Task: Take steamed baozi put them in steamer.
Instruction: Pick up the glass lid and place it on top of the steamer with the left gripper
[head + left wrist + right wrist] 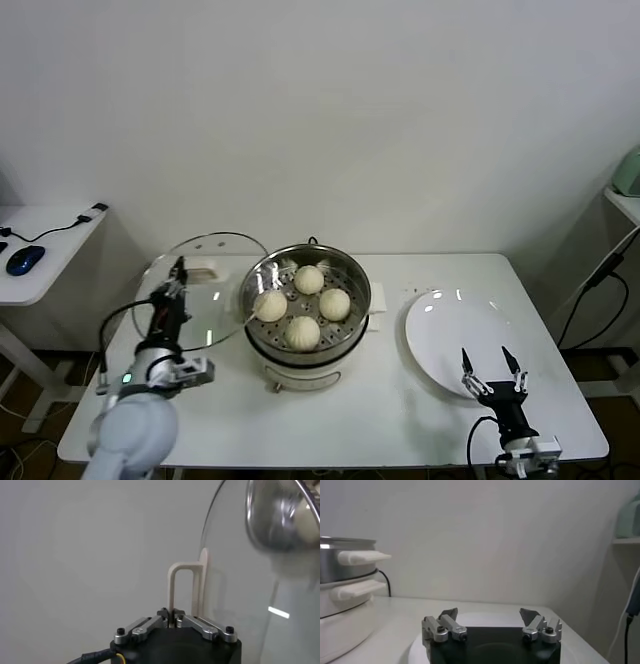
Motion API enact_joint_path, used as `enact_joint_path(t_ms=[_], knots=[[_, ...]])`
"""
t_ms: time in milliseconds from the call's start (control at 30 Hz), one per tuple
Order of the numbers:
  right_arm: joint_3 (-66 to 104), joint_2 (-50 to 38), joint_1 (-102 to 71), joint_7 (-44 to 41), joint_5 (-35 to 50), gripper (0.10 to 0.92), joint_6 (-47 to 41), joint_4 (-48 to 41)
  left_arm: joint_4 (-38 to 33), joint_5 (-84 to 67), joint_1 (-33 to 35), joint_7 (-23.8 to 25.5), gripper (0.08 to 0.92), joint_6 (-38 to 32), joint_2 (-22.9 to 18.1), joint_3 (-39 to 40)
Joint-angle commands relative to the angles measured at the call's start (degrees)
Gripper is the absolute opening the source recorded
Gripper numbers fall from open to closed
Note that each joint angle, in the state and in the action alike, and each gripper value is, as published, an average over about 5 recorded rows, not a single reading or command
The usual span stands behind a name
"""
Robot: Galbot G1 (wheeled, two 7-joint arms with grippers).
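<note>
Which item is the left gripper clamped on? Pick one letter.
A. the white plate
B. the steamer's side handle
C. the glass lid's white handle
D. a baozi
C: the left gripper is shut on the white handle of the glass lid, held beside the steamer, where all four baozi sit.

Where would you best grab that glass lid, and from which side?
By its white handle, as the left gripper does now. The handle is a thin arch standing off the glass lid, so closed fingers can pinch it from the lid's outer face. The glass itself looks too smooth and wide to grip safely.
</note>
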Motion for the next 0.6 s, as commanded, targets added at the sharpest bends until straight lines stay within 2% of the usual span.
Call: enact_joint_path(t_ms=[33, 333, 600], knots=[[-0.2, 0.5, -0.1, 0.3, -1.6, 0.823, 0.3, 0.2, -4.9, 3.1, -2.5, 4.0, 0.140, 6.0, 0.9, 7.6], [-0.7, 0.9, -0.4, 0.9, -1.7, 0.823, 1.6, 0.2, -1.5, 13.4, -7.9, 8.0, 0.140, 9.4, -7.3, 18.2], [-0.4, 1.5, -1.1, 1.1, -1.4, 0.823, 3.0, -0.2, 5.0, 21.6, -11.3, 8.0, 0.140, 10.4, -16.1, 25.2]])
